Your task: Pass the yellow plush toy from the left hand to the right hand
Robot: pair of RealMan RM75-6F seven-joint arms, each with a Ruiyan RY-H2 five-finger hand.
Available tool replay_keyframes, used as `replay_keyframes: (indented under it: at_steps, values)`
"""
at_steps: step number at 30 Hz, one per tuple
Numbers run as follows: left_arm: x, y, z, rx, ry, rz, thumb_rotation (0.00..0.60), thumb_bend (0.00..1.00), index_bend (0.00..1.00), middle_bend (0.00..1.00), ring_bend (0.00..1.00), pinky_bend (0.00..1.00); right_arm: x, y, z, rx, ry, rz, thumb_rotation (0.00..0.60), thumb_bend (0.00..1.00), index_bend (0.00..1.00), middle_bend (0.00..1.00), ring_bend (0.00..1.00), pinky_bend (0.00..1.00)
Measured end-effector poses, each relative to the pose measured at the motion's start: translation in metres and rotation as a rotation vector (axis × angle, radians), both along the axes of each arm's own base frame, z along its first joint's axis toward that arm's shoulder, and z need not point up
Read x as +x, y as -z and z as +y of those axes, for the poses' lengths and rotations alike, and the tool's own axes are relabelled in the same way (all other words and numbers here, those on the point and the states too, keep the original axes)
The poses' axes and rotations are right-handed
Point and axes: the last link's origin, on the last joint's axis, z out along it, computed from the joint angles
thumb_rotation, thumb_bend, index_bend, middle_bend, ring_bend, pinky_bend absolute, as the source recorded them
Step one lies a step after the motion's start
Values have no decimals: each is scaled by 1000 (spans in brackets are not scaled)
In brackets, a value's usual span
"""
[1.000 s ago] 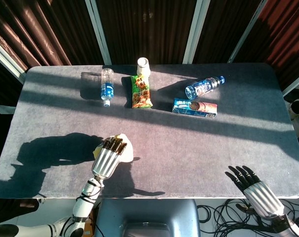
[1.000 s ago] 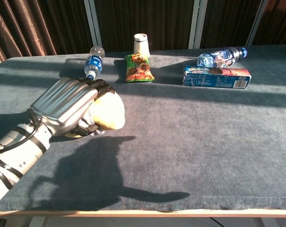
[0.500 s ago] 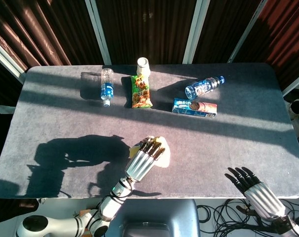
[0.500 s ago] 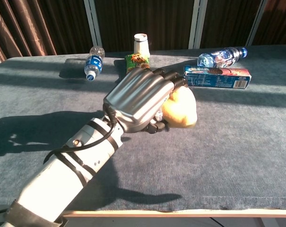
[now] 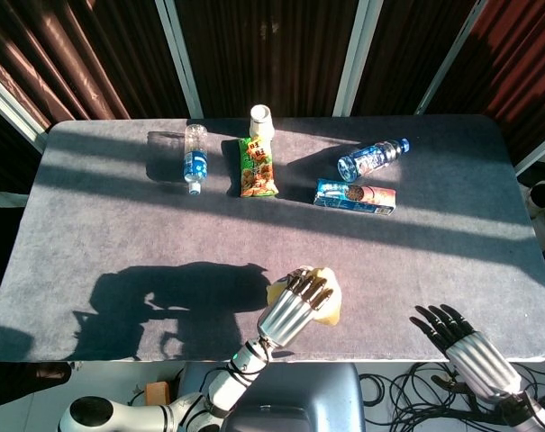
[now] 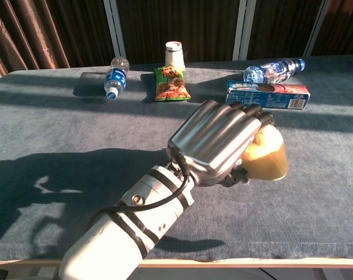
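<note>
My left hand grips the yellow plush toy and holds it above the table's front edge, right of centre. The toy sticks out past the fingertips on the right side. My right hand hangs off the table's front right corner, fingers spread and empty; the chest view does not show it. A gap of bare table edge separates the two hands.
At the back of the grey table lie a water bottle, a green snack bag, a white cup, a second bottle and a blue box. Cables lie on the floor below.
My left arm has swung to the right along the front edge, carrying the plush toy from the left side toward the right hand. The right hand has stayed in place.
</note>
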Motion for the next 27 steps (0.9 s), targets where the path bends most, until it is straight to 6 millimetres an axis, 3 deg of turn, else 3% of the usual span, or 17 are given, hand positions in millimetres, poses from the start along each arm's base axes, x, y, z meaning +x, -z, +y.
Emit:
replay_keyframes:
  at_steps: [1,3,5,9,18,27]
  values:
    - [-1,2,-2,-12,-10,3,600,321,20,170,326,561,0,0,0,-2,0,-1,600,83,0,0,0,70]
    - [-2,5,-4,-28,-17,12,600,315,0,32,192,450,0,0,0,-4,-1,0,600,83,0,0,0,69]
    - [-3,7,-7,-26,-18,23,600,316,0,0,98,391,0,1,0,-2,0,3,600,83,0,0,0,70]
    - [-5,9,-8,9,-12,54,600,305,0,0,13,326,0,1,0,0,0,7,600,83,0,0,0,69]
    - [-7,3,4,54,-31,75,600,280,0,0,0,239,0,2,0,1,-3,13,600,83,0,0,0,69]
    - [-27,-17,11,70,-74,116,600,268,0,0,0,230,0,6,0,2,-2,38,600,82,0,0,0,69]
